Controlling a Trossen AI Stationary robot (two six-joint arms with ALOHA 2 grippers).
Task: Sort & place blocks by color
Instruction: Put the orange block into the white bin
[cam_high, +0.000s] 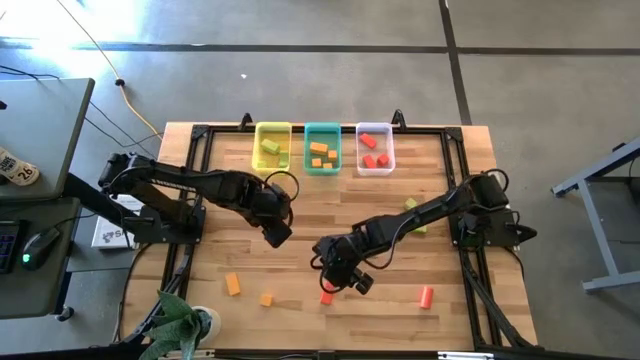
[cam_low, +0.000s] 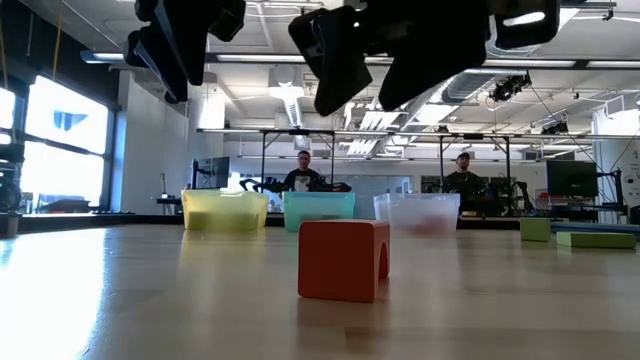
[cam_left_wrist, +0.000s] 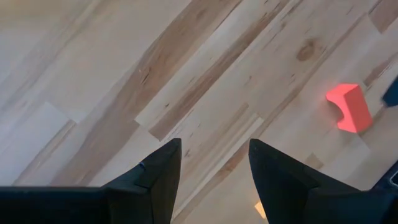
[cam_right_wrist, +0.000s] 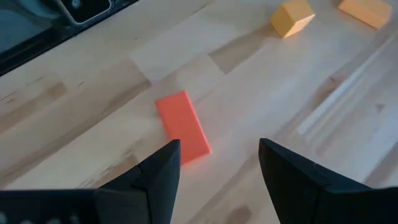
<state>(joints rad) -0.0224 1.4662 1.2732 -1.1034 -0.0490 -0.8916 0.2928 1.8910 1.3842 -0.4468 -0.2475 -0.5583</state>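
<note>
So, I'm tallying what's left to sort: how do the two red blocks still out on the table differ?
The red block near the right gripper sits flat on the table, well below its open fingers; the other red block lies farther right with no gripper near it. The near one has an arch notch in its side in the low view; the far one looks like a plain narrow bar. Both rest on bare wood, outside the bins.

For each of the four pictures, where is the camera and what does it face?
High: above, facing down on the table; both arms show.
Low: at tabletop height, facing the bins; both tools overhead.
Left wrist: on the left arm, facing bare wood; left tool open.
Right wrist: on the right arm, facing the table; right tool open.
Shared: the red block shows in all views.
</note>
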